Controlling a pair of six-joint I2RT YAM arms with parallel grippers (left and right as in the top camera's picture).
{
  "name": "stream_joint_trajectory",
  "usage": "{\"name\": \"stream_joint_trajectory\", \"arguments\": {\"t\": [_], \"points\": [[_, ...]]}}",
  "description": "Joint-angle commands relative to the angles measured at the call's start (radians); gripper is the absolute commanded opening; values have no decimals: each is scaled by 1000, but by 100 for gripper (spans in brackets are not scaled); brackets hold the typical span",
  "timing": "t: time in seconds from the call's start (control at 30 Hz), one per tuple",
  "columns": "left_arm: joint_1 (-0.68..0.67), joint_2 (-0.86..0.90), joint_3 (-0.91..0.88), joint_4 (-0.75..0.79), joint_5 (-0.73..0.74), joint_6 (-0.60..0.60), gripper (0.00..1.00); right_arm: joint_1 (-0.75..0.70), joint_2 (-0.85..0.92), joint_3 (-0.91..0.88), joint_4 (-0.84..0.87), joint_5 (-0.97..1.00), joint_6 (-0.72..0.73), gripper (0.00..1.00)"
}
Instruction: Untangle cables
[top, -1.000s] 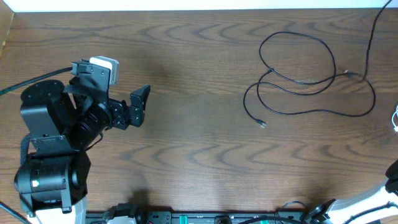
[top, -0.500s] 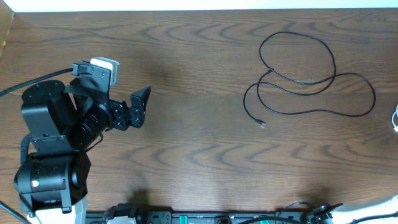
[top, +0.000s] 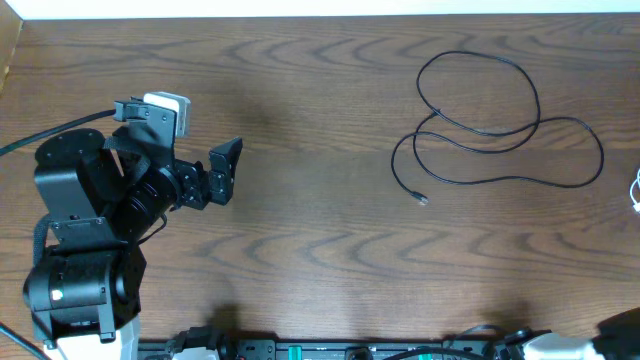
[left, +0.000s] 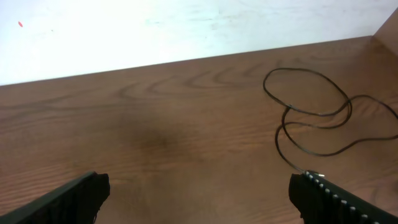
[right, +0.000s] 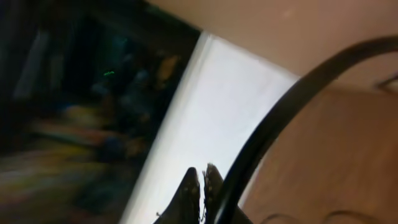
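The black cable lies in loose overlapping loops on the right half of the wooden table, one small plug end pointing toward the middle. Only a short piece of the white cord shows, at the right edge. My left gripper hovers far to the left, open and empty. In the left wrist view its fingers stand wide apart, with the black cable ahead on the right. The right wrist view is blurred; my right gripper is shut on a second black cable, away from both cables on the table.
A black cable held by my right gripper crosses right beside the right fingertips. The left arm's base fills the lower left corner. A pale wall borders the table's far edge. A dark part shows at the bottom right corner.
The right arm and the second black cable it carries, seen at the right edge a second ago, have drawn off toward the bottom right corner. The black cable's right loop lies free. The left arm stayed still.
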Motion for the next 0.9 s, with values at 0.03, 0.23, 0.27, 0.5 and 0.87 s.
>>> {"name": "stream_joint_trajectory", "arguments": {"t": [0.03, 0.23, 0.27, 0.5, 0.87], "points": [[-4, 0, 6, 1, 5, -10, 98, 111, 2, 8, -131, 494, -254, 2], [-4, 0, 6, 1, 5, -10, 98, 293, 39, 7, -226, 945, -245, 2], [-4, 0, 6, 1, 5, -10, 98, 315, 44, 7, -230, 980, -241, 2], [-4, 0, 6, 0, 5, -10, 98, 376, 90, 7, -198, 1155, -167, 2], [-4, 0, 6, -38, 4, -10, 98, 330, 261, 7, -126, 1153, -117, 56]]}}
